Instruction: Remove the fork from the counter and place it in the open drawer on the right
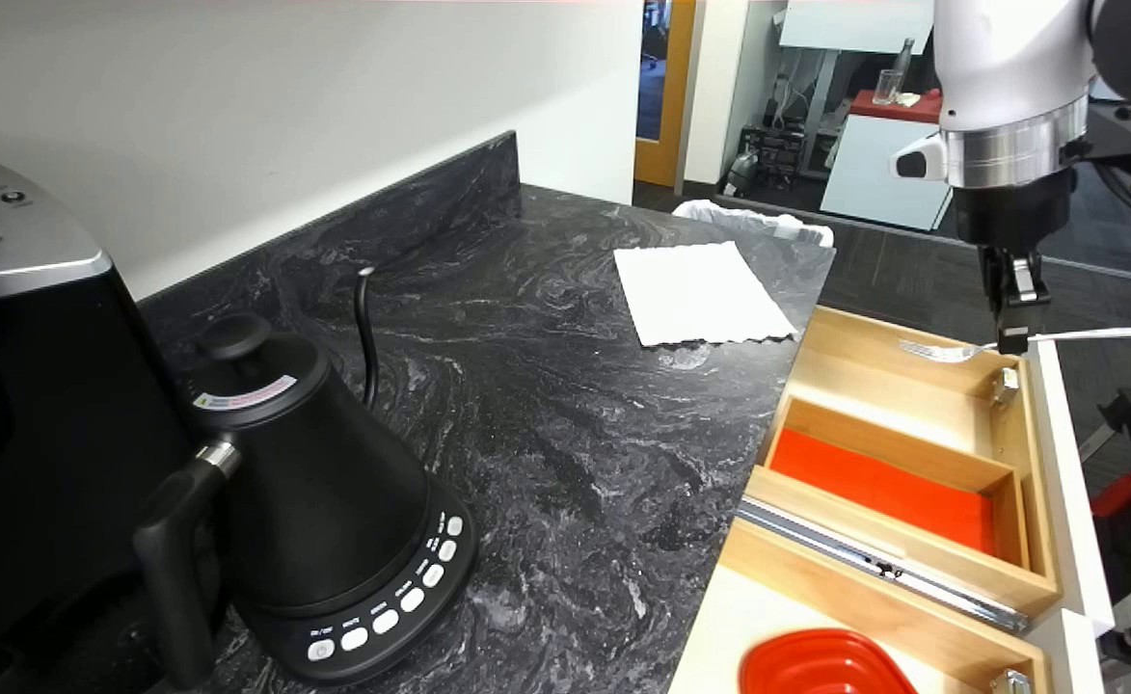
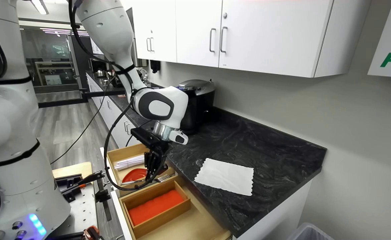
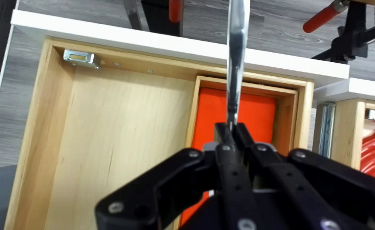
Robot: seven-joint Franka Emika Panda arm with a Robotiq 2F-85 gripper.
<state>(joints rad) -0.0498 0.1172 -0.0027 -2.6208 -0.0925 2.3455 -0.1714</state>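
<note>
One fork (image 3: 238,38) is gripped near its neck by the jaws, which are closed on it at the end of the gripper (image 3: 231,128). Its handle (image 3: 235,70) is seen stretched ahead of them in the wrist view; in both exterior views its tines (image 1: 941,353) are pointed out on the opposite side. The fork is held aloft over the drawer (image 3: 126,111), with the handle carried past the white front (image 3: 126,35).

Two light-wood drawers are pulled out side by side. In the drawer beneath the fork, one wooden inner box (image 3: 192,121) is set, its floor covered by a red-orange lining (image 3: 261,115). In the neighbouring drawer (image 1: 912,631), one red dish (image 1: 825,665) and one bundle of slender white items (image 2: 128,162) are contained.

On the black marbled surface (image 1: 575,463), one white sheet (image 1: 700,294) is laid near the edge. One black kettle (image 1: 324,492) is stood on one base (image 1: 459,569), on which seven pale buttons (image 1: 412,600) are counted; one black-and-silver machine (image 1: 54,386) is placed beside it. Beyond the surface, one white-lined bin (image 1: 753,222) is seen.
</note>
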